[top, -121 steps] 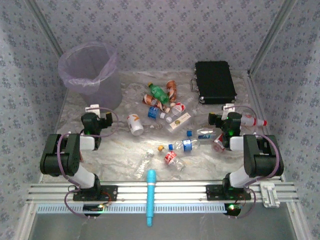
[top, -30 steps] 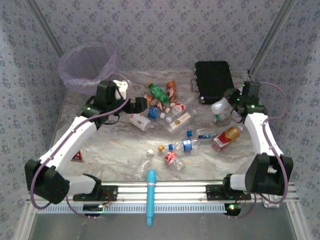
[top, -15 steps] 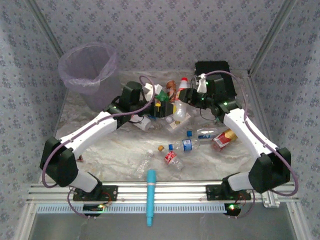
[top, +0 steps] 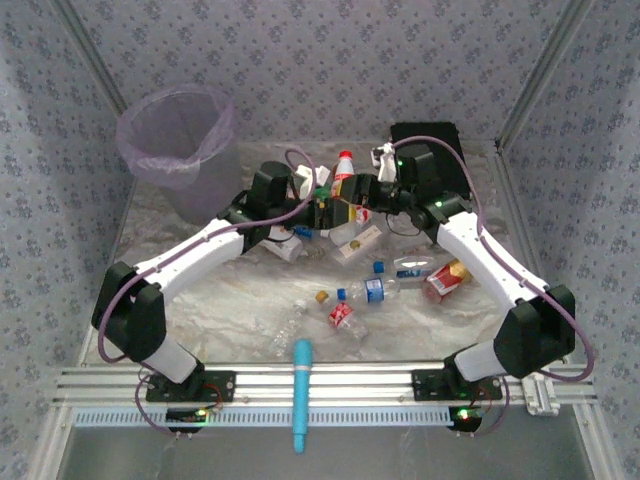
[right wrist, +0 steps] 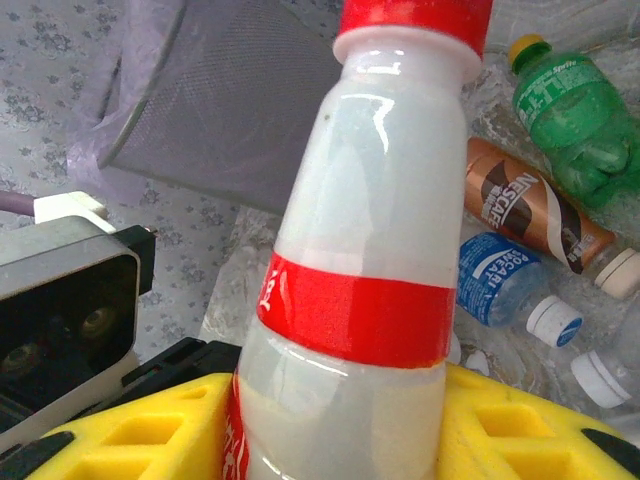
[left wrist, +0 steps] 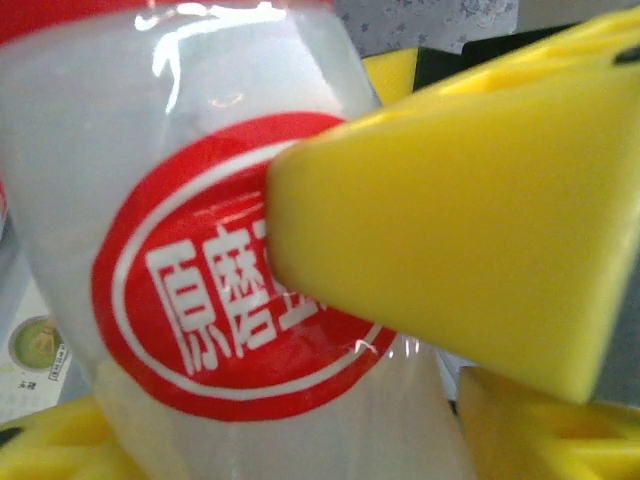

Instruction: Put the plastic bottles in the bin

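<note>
Mid-rear of worktop (top: 220,290): both arms reaching in, meeting nose to nose. Held upright between them, above the pile: white bottle (top: 344,180) with red cap, red band and red label.

Right pincer (top: 364,194) clamped on its lower body, yellow fingers (right wrist: 130,430) pressed to either side in the right wrist view.

Left pincer (top: 327,206) drawn up against the same bottle from the other side. One yellow finger (left wrist: 450,230) across the round red label in the left wrist view, more yellow low at the left edge. Gripping or merely around it: cannot tell.

Bin (top: 205,190) at rear left, lavender liner, well apart from the held bottle.

Lying beyond the held bottle in the right wrist view: green bottle (right wrist: 575,125), brown bottle (right wrist: 525,205), blue-labelled bottle (right wrist: 500,280).

Scattered nearer the bases: red-labelled bottle (top: 445,280) at right, clear blue-banded bottle (top: 375,290), small red-labelled bottle (top: 342,316), clear bottle (top: 285,325) lying flat.

Black case (top: 428,135) at rear right, partly behind the right arm. Light-blue tool (top: 301,395) across the front rail.
</note>
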